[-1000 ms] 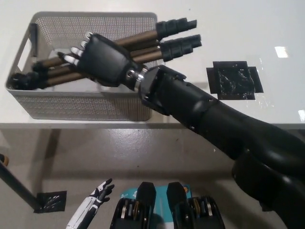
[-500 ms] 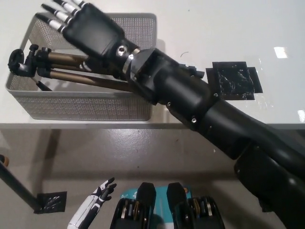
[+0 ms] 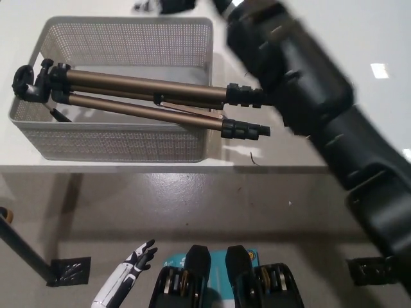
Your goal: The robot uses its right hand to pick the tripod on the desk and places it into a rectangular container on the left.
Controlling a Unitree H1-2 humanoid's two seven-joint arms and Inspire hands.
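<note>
The tripod point(image 3: 141, 96), bronze legs with black joints, lies slanted across the white mesh container point(image 3: 115, 141). Its black head rests inside at the left end, and its leg tips stick out over the right rim, above the table. My black right hand point(image 3: 170, 5) is far above it at the top edge, mostly cut off, holding nothing. The blurred right arm point(image 3: 302, 77) crosses the upper right. My white left hand point(image 3: 128, 269) hangs low at the bottom left, fingers loosely apart, below table level.
The white table point(image 3: 385, 38) ends at a front edge just below the container. Grey floor lies below, with a black tape patch point(image 3: 69, 271) and a dark pole point(image 3: 22, 253) at the lower left.
My right hand let go of the tripod and rose up and away to the top edge. The tripod settled into the container, leg tips overhanging the right rim. The left hand has not moved.
</note>
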